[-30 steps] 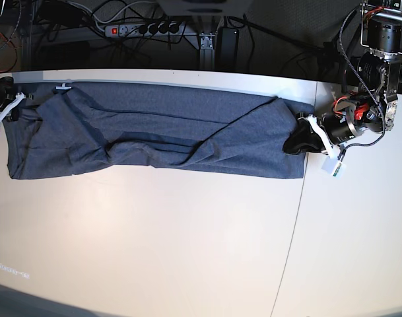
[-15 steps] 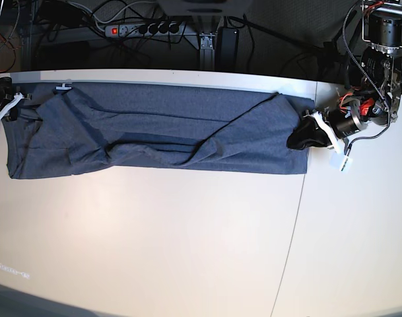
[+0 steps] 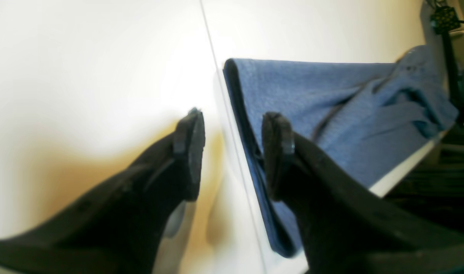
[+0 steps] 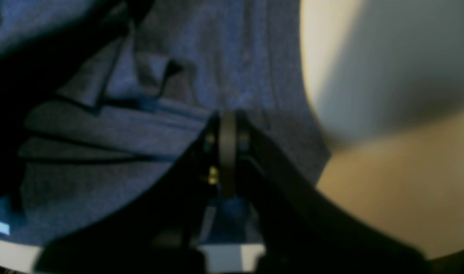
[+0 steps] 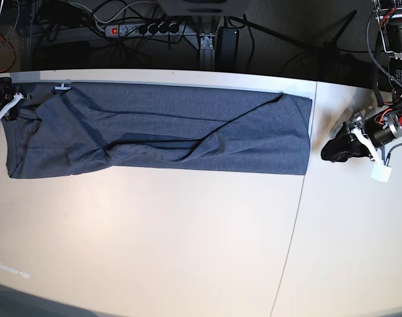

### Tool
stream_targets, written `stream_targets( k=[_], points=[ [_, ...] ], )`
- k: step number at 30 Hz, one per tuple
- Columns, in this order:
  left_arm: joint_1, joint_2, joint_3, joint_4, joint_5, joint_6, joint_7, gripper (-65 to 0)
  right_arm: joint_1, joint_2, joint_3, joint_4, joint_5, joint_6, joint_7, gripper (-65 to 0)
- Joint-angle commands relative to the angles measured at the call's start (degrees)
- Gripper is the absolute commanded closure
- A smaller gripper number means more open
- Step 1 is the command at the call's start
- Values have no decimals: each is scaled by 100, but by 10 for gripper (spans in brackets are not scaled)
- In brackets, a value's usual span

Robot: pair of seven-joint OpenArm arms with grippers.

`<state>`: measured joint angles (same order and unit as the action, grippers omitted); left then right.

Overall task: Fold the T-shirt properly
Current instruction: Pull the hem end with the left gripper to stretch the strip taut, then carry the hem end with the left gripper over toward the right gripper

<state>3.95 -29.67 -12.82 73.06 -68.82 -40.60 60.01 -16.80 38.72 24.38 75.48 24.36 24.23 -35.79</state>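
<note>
The T-shirt [image 5: 161,129], folded into a long band, is laid along the table's [image 5: 154,251] far edge. The left gripper [image 3: 232,152] is spread open and empty, just off the band's end; the right gripper [image 4: 227,129] is shut above the opposite end. Before the next fold, the ridge mid-band should be flattened and both ends squared.

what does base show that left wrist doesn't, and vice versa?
Only base: the T-shirt end to end as a long folded band, the right hand at its far end, and the power strip behind the table.
Only left wrist: the left hand close up, its fingers apart with nothing between them, and the thick folded edge of the shirt's near end.
Both: the blue-grey shirt, the table seam, and the left hand clear of the fabric.
</note>
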Motion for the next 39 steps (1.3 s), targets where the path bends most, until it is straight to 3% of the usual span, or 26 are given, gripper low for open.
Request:
stream_targets(
  k=[1, 4, 9, 18, 31, 39],
  points=[
    [-76, -98, -33, 76, -328, 60, 66, -282, 11, 155, 68, 26, -79, 63, -46, 0],
    [-52, -98, -22, 76, -831, 60, 461, -293, 11, 157, 68, 26, -76, 63, -70, 0],
    [162, -96, 24, 74, -1130, 60, 535, -366, 11, 157, 68, 26, -79, 63, -175, 0],
    [223, -94, 767, 74, -308, 60, -92, -366, 11, 157, 68, 26, -76, 63, -199, 0],
    [223, 212, 1224, 70, -293, 60, -83, -366, 11, 157, 68, 26, -76, 63, -264, 0],
    [175, 219, 1399, 70, -291, 60, -258, -364, 11, 157, 68, 26, -72, 63, -306, 0]
  ],
)
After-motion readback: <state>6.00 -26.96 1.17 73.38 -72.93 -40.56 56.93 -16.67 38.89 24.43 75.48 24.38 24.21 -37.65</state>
